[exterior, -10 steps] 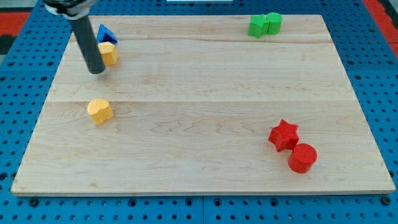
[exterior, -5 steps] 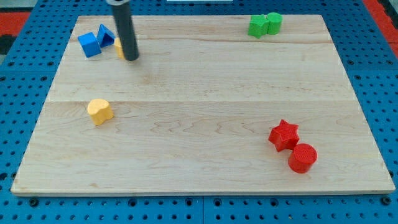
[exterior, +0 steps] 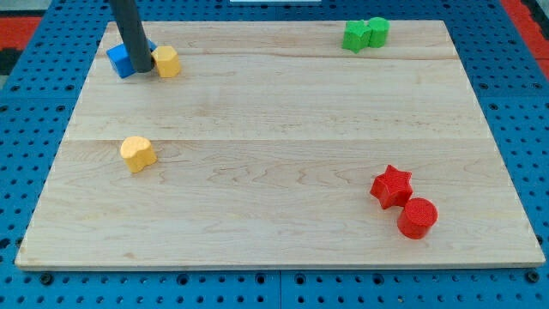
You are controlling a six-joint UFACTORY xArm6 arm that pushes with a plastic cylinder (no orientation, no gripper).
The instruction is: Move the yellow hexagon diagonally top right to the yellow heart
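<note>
The yellow hexagon (exterior: 167, 62) sits near the board's top left corner. My tip (exterior: 142, 73) rests just left of it, touching or nearly touching its left side. The rod hides part of the blue blocks (exterior: 123, 60) behind it. The yellow heart (exterior: 137, 154) lies lower on the left side of the board, well below the hexagon and slightly to its left.
Two green blocks (exterior: 364, 34) touch each other at the top right. A red star (exterior: 391, 186) and a red cylinder (exterior: 417, 217) sit together at the lower right. The wooden board (exterior: 283, 146) lies on a blue pegboard.
My tip swung right past the hexagon, then came back to its left side. The hexagon moved a little up and to the right.
</note>
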